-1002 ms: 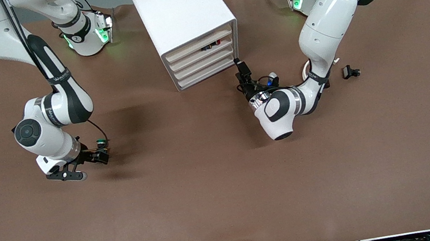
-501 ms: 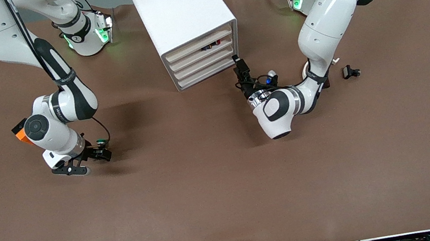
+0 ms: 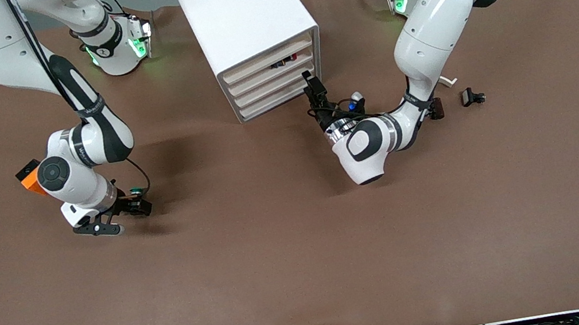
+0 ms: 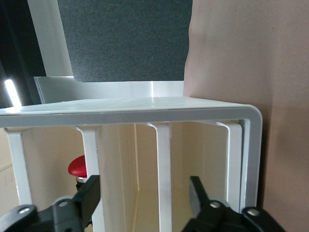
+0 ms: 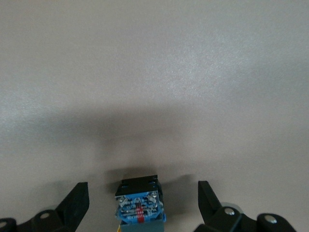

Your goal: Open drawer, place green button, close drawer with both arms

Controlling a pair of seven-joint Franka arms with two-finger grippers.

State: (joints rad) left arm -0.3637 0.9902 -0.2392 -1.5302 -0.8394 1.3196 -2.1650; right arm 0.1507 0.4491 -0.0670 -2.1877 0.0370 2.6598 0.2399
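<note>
Your left gripper (image 3: 310,85) is sitting right at the front of the white cabinet (image 3: 243,18), at the corner toward the left arm's end of the table, and its fingers (image 4: 199,195) are standing wide apart with nothing between them. From the left wrist view you are looking straight into the stacked drawer fronts, and a red-capped part (image 4: 77,166) is lying inside one compartment. Which drawer (image 3: 278,90) the fingers are lining up with, you cannot tell. Your right gripper (image 3: 125,207) is hanging low over the brown table (image 3: 304,253), spread open around the button (image 5: 140,205), whose blue base is showing between the fingers (image 5: 75,203) without touching either. An orange block (image 3: 29,177) is lying at about nine o'clock from that wrist. Near the left arm's elbow, at roughly three o'clock, a small black clip part (image 3: 471,96) is resting on the table.
</note>
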